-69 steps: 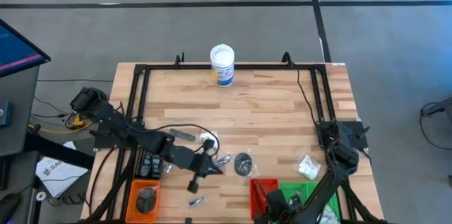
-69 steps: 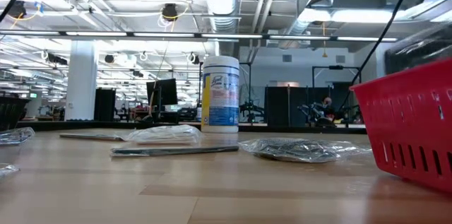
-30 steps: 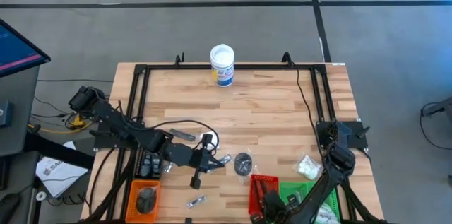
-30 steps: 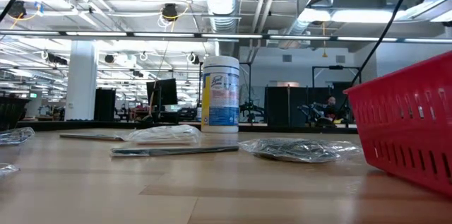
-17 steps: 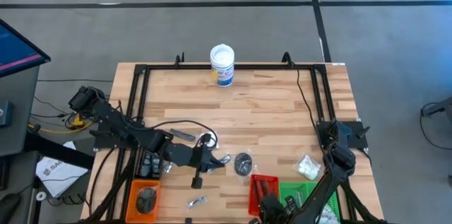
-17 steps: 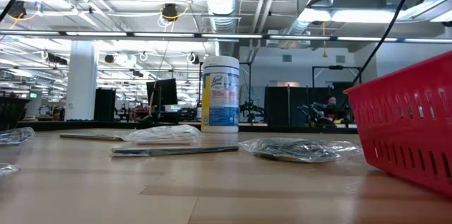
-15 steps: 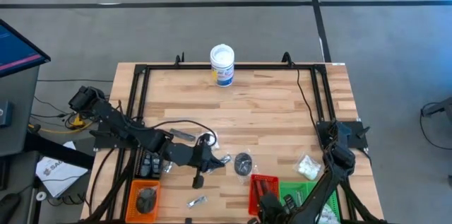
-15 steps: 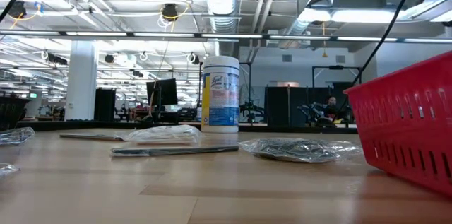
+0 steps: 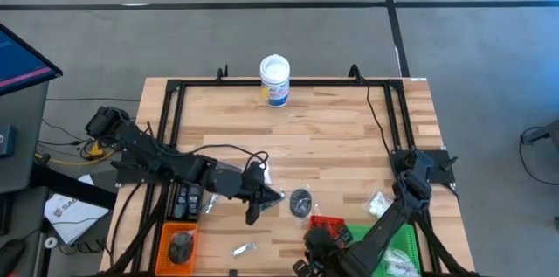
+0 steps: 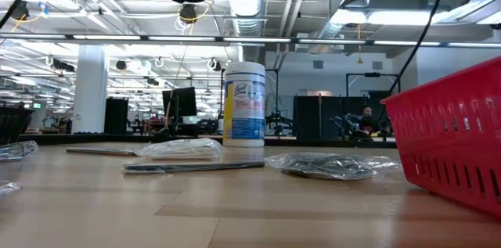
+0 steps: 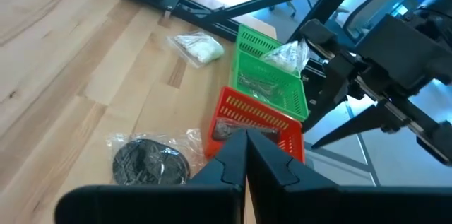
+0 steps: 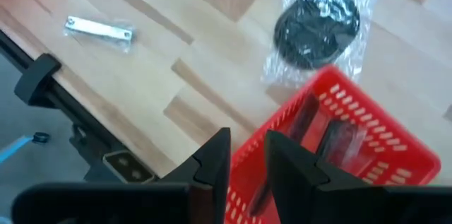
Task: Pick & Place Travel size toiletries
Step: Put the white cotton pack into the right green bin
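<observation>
Right end effector [image 12: 244, 155], slightly parted and empty, hangs at the red tray [image 12: 367, 121]. Beyond, on the worktop [image 9: 332, 137], the bagged dark disc [image 9: 300, 200] looks light and crinkly; pinch its film edge. Left end effector [image 11: 246, 155], clenched empty, hovers nearby.

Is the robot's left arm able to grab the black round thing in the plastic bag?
Probably yes. The left gripper hangs just beside the bagged black disc, with bare table between them and nothing on top of it. Its fingers are shut, though, so it would need to open first.
</observation>
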`<state>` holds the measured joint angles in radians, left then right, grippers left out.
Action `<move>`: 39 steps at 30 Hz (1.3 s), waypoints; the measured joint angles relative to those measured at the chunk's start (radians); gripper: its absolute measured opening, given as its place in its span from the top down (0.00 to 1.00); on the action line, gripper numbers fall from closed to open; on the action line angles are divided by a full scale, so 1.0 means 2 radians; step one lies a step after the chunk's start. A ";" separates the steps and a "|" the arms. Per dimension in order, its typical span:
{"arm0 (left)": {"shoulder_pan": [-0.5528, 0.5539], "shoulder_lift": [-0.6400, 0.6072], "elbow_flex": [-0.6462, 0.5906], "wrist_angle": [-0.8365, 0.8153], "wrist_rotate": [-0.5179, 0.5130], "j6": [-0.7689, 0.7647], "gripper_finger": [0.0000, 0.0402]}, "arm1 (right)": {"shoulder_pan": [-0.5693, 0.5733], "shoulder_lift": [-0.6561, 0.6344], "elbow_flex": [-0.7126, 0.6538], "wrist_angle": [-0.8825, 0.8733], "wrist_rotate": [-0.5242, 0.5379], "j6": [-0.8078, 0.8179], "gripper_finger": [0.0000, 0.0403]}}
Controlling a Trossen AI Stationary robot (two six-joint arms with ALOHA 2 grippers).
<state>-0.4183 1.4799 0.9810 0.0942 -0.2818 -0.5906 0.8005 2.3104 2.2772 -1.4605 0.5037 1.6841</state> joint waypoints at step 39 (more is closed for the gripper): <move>0.014 0.000 -0.080 0.002 -0.014 -0.105 1.00 | -0.069 -0.076 -0.093 -0.009 0.115 -0.322 1.00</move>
<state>-0.3911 1.4807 0.8207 0.0975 -0.3103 -0.8004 0.6615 2.1588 2.0905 -1.4788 0.7341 1.0411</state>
